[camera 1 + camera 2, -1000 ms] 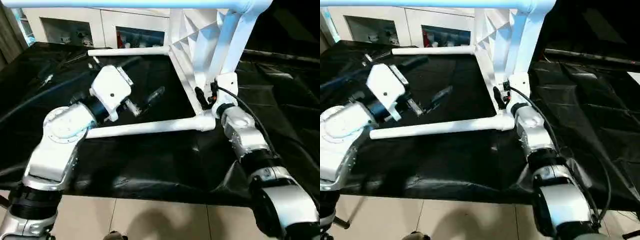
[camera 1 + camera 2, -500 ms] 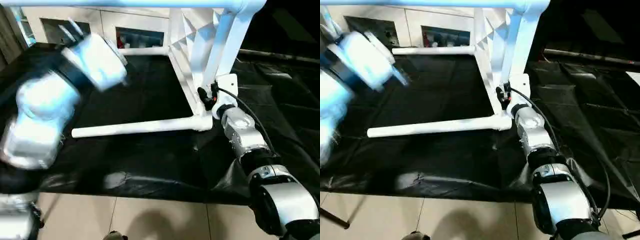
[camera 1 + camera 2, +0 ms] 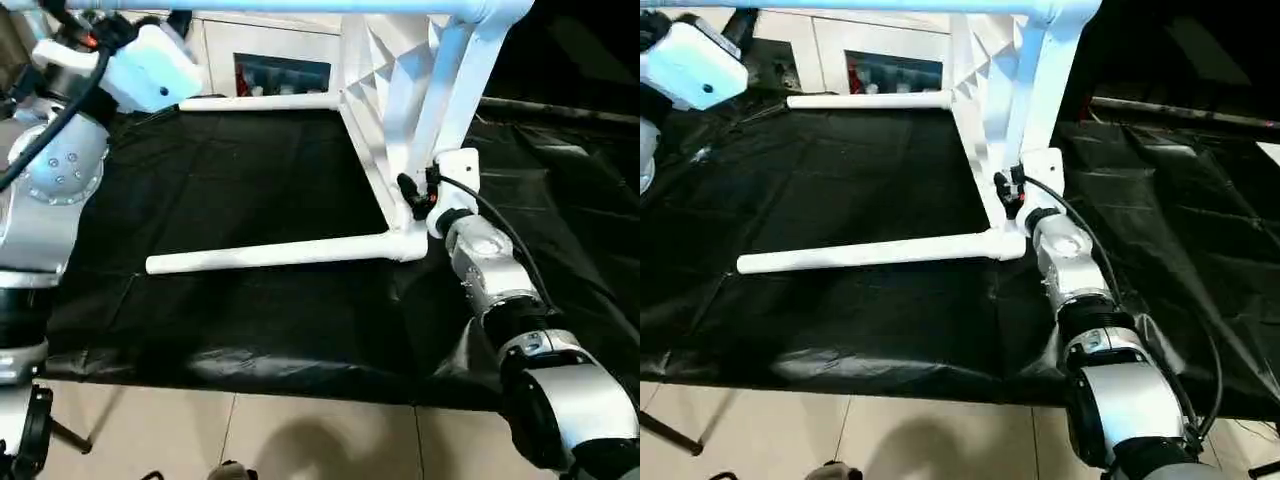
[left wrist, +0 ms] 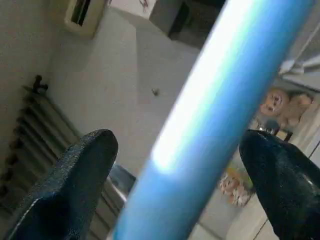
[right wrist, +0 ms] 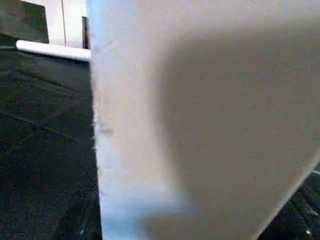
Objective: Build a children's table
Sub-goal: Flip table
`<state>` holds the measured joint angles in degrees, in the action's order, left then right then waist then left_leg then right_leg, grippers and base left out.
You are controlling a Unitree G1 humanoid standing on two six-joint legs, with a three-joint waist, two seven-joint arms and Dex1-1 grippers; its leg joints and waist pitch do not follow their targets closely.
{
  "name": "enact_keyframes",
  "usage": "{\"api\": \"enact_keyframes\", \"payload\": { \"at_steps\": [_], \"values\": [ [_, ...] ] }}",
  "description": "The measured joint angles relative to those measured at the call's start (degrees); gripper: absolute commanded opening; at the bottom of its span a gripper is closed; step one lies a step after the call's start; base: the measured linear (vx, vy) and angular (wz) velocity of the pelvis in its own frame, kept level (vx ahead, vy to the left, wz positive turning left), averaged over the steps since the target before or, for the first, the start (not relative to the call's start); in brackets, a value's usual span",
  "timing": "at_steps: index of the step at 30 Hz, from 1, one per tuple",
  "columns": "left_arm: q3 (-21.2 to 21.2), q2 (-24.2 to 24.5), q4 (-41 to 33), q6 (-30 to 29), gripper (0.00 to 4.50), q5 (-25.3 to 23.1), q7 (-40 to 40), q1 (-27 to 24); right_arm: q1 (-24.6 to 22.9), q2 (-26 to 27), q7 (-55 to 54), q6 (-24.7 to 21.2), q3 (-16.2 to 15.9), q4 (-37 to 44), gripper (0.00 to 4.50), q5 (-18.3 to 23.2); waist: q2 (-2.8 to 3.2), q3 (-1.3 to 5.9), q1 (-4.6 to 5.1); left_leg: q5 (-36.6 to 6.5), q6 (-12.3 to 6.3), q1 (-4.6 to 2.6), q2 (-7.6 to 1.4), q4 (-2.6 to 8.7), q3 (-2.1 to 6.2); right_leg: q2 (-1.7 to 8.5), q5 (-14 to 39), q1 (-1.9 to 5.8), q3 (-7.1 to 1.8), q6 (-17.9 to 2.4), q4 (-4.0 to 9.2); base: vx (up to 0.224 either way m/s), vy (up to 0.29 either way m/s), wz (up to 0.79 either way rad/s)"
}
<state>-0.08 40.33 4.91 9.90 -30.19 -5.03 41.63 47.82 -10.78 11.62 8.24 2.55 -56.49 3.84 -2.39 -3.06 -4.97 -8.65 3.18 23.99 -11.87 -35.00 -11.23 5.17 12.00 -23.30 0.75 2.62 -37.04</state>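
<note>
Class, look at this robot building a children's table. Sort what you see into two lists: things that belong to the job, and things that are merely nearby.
Belongs to the job:
- tabletop, tipped on its edge
- near leg, plugged into a corner socket
- far leg
- top leg
- left gripper, open around the top leg
- right gripper, at the tabletop's edge

Merely nearby:
- white cabinet
- black sheet
- tiled floor

Black sheet over the work table, table parts resting on it

In front of me a crinkled black sheet (image 3: 250,200) covers the work table, its near edge ending above pale floor tiles (image 3: 300,440). The tabletop (image 3: 385,110) stands on edge on the sheet, and two of its legs lie along it: the near leg (image 3: 270,253) and the far leg (image 3: 260,102).
</note>
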Motion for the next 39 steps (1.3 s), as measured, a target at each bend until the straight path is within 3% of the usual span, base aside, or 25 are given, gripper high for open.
{"api": "enact_keyframes", "payload": {
  "at_steps": [12, 21, 27, 32, 39],
  "values": [
    [-0.3, -2.5, 0.9, 2.3, 3.18, 2.9, -0.4, 1.0, 0.0, -1.7, 1.3, 0.5, -0.1, 0.0, 1.98, -0.3, 0.29, -0.19, -0.11, 0.0, 0.0, 0.09, 0.0, -0.01, -0.01, 0.0, 0.0, -0.06, -0.01, 0.0, 0.01, 0.0, 0.0, 0.0],
    [-0.5, -3.1, 1.1, 2.1, 2.73, 4.0, -4.1, 1.0, 0.2, -3.3, 1.7, 0.7, -0.2, 0.0, 1.98, -1.2, 1.22, -0.57, -0.76, 0.0, -0.01, 0.1, 0.02, 0.01, -0.06, 0.08, -0.1, -0.07, 0.03, -0.2, -0.04, 0.0, 0.0, 0.0],
    [2.0, -5.6, 1.0, -1.8, 2.63, 8.8, -8.6, 1.0, 1.9, -5.5, 3.3, 0.7, -0.7, 0.0, 1.98, -2.2, 2.03, -0.47, -0.94, 0.0, -0.01, 0.1, 0.07, 0.0, -0.15, 0.14, -0.1, -0.08, -0.02, -0.2, -0.05, 0.0, 0.0, 0.0],
    [4.5, -8.2, 0.3, -7.6, 2.63, 12.9, -10.8, 1.9, 5.7, -9.4, 6.7, 0.0, -0.8, 0.2, 1.98, -2.5, 3.16, -0.47, -1.21, 0.1, -0.18, 0.19, 0.1, 0.03, -0.27, 0.2, -0.3, -0.26, -0.07, -0.3, -0.11, 0.0, 0.0, 0.0],
    [10.5, -13.8, 0.8, -13.5, 2.63, 19.1, -10.5, 2.7, 13.9, -15.0, 8.5, 0.5, -1.0, 2.0, 1.95, -5.0, 3.41, -0.71, -1.56, 0.1, -0.18, 0.75, 0.08, 0.08, -0.29, 0.21, -0.9, -0.79, -0.03, 0.0, -0.08, -0.034, -0.004, 0.02]
  ]
}}
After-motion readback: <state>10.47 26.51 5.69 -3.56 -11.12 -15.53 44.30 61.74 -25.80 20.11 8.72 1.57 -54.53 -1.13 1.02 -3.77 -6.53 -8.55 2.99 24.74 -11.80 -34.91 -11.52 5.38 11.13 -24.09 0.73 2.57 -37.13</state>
